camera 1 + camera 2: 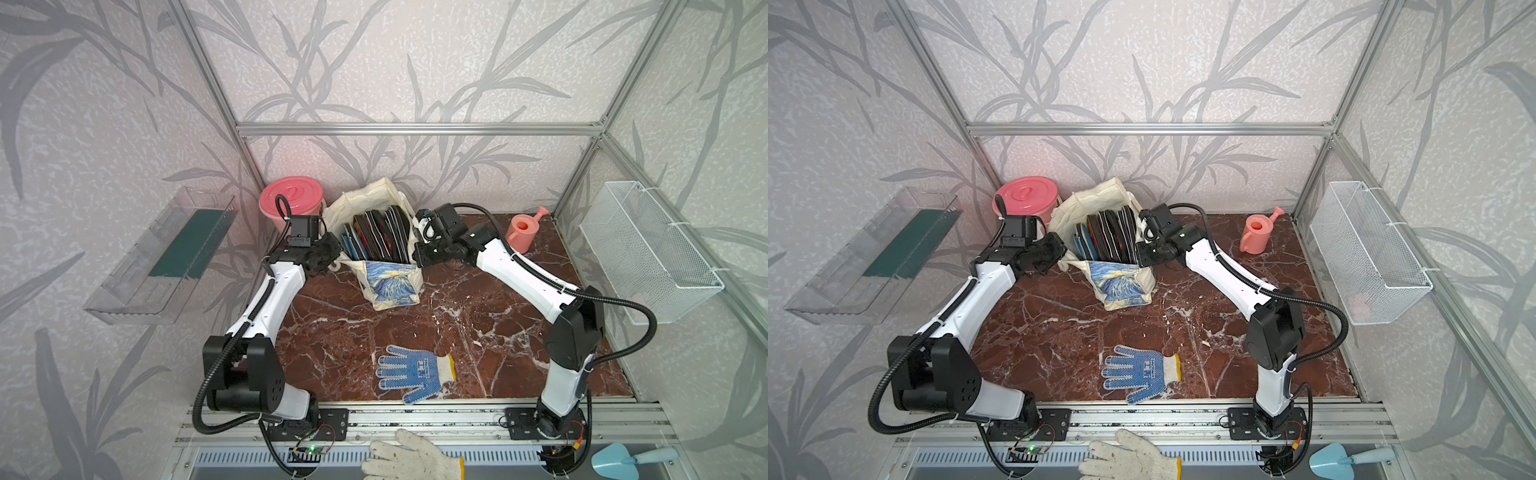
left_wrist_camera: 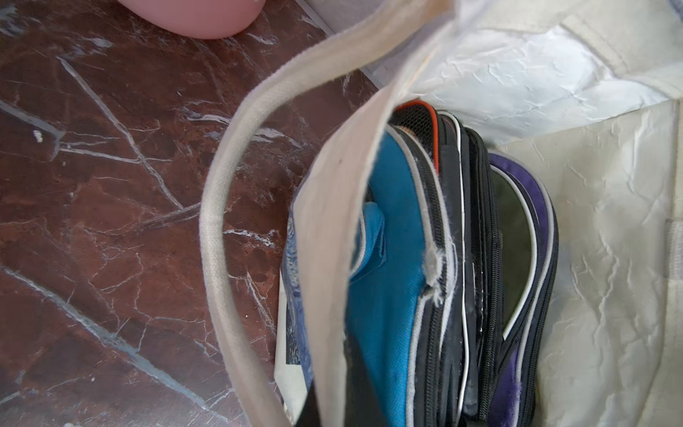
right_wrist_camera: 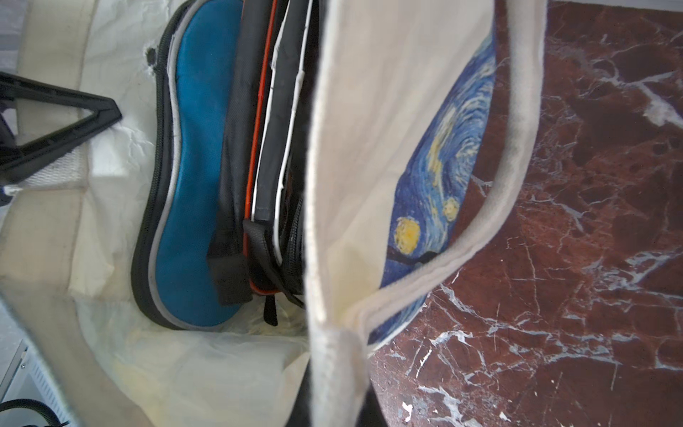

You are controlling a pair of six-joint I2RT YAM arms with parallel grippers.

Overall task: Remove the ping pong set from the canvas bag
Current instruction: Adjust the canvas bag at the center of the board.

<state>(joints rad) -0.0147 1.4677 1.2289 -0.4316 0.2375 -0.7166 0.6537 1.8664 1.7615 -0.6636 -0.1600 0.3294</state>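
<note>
The cream canvas bag (image 1: pixel 390 286) (image 1: pixel 1121 286) stands open at the back of the marble table, its starry print panel facing forward. The ping pong set (image 1: pixel 376 237) (image 1: pixel 1106 237) stands upright inside as several paddle cases packed side by side. A blue case (image 2: pixel 391 258) (image 3: pixel 196 185) and a purple case (image 2: pixel 543 222) show among black ones. My left gripper (image 1: pixel 332 253) (image 2: pixel 325 414) is shut on the bag's left rim. My right gripper (image 1: pixel 417 249) (image 3: pixel 332 406) is shut on the right rim. A loop handle (image 2: pixel 218 222) hangs loose outside the bag.
A pink lidded bucket (image 1: pixel 291 199) stands just behind my left gripper. A pink watering can (image 1: pixel 525 230) sits back right. A blue-dotted glove (image 1: pixel 411 372) lies near the front edge. A wire basket (image 1: pixel 648 257) and a clear tray (image 1: pixel 166 257) hang on the side walls.
</note>
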